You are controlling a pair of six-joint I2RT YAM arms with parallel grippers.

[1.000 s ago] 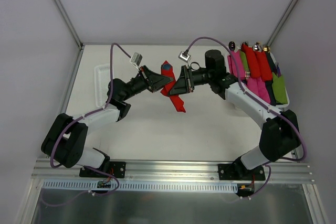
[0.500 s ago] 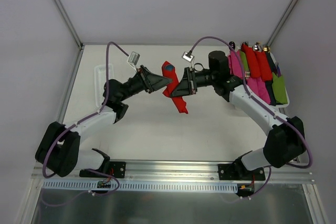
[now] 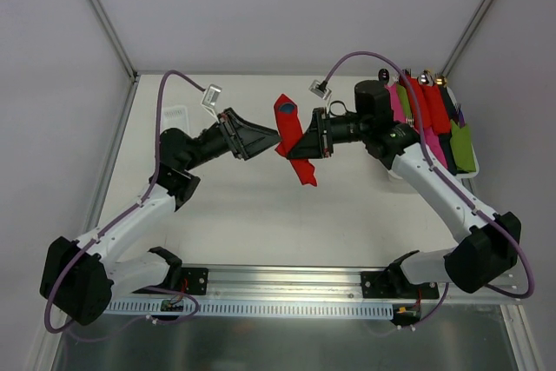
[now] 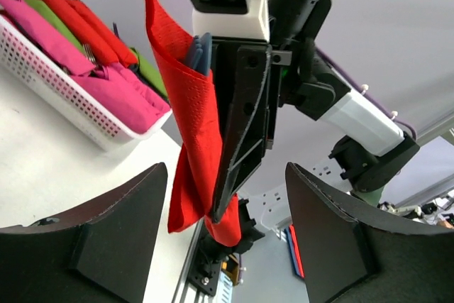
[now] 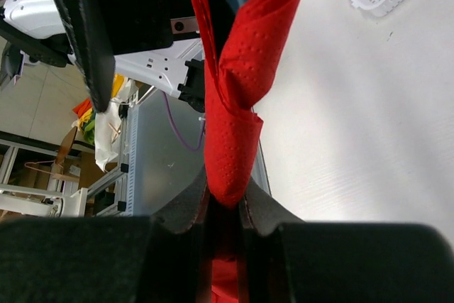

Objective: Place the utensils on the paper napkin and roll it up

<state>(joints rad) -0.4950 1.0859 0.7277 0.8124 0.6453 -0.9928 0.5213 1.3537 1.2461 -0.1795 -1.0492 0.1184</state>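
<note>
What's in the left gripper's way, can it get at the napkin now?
Probably yes. The left gripper is open, pointing at the napkin across a bare gap. The right gripper is shut on its lower part; the upper part looks free.

The left arm (image 3: 130,219) and right arm (image 3: 432,182): white shells, black joints; purple cables (image 3: 178,72) run along both; left tool (image 3: 274,135) and right tool (image 3: 295,147) are black wedges.

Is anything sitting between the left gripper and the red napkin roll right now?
Nothing visible does. The left gripper is open and points straight at the paper napkin, which the right gripper clamps from the other side.
</note>
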